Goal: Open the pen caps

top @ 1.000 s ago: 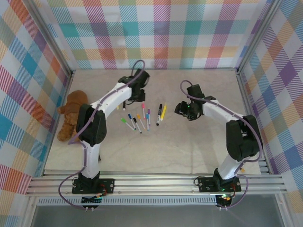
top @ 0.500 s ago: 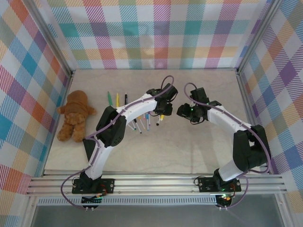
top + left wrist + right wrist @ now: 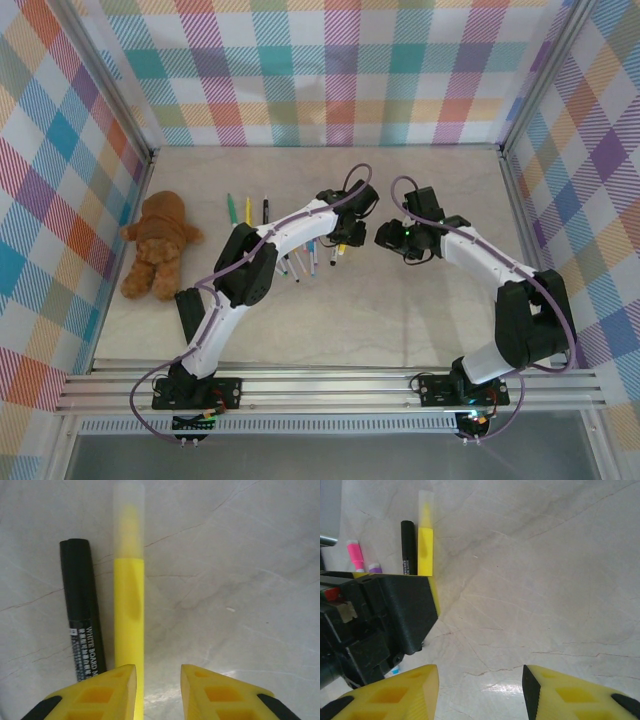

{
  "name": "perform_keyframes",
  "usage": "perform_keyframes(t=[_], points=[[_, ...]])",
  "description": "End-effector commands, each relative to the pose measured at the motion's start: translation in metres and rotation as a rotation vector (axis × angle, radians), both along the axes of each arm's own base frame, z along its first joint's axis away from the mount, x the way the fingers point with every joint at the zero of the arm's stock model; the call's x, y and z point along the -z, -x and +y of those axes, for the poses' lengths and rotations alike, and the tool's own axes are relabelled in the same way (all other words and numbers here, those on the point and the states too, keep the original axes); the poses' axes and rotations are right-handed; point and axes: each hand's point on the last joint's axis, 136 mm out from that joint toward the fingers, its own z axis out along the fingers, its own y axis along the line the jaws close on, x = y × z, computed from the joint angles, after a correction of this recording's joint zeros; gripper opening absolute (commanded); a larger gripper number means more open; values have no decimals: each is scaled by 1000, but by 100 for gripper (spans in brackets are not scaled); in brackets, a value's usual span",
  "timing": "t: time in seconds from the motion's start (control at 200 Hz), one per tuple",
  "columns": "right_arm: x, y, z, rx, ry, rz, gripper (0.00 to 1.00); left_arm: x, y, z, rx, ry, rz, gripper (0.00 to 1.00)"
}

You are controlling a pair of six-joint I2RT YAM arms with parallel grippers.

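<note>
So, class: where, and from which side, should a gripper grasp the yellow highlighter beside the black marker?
Probably the opaque barrel of the yellow highlighter, just below its translucent cap, from straight above. It lies flat on the table with the black marker close alongside, so a pinch across its width suits it, leaving the cap free.

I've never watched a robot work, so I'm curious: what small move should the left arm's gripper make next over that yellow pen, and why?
Probably a slight sideways shift toward the black marker. In the wrist view the left gripper has its jaws open, but the yellow highlighter lies off to one side of the gap between them, not centred in it. Closing now would likely miss it.
</note>
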Motion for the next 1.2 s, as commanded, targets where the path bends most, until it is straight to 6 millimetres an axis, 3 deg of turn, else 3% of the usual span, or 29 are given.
perform_keyframes(t=[0.0,0.22,0.735,0.95,1.035,1.195], points=[[6,2,0,1,-11,13,49,0,0,10,-23,-45,-13,29],[11,0,1,-2,-11,25,49,3,1,16,-24,-62,-15,29],[10,-6,1,10,-43,28,49,47,9,18,-11,-120,61,29],[4,-12,3,10,-62,19,48,57,13,23,-12,-135,79,10],[0,-15,4,11,-72,12,48,50,14,23,-1,-131,73,0],[-5,-25,9,-2,-104,0,48,11,23,4,84,6,57,0]])
